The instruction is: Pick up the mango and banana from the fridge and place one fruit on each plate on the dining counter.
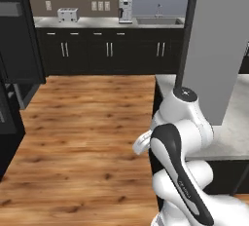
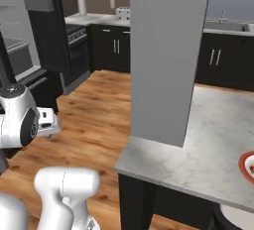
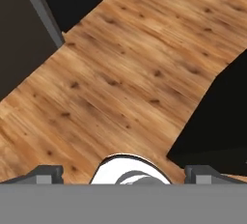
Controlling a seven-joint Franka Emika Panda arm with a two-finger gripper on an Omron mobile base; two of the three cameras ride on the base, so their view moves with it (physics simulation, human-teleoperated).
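Base views flank arm, share dining counter; hand view floorward.

A wood plank floor spreads across the middle of the left base view. Along the top run dark wall cabinets under a pale worktop, carrying a toaster at upper left, a coffee machine at top centre and a sink beside it. A grey pillar stands centre in the right base view, with a dark oven at upper left.

A plate lies on the dining counter. Behind it, a toaster and coffee machine stand on the wall counter.
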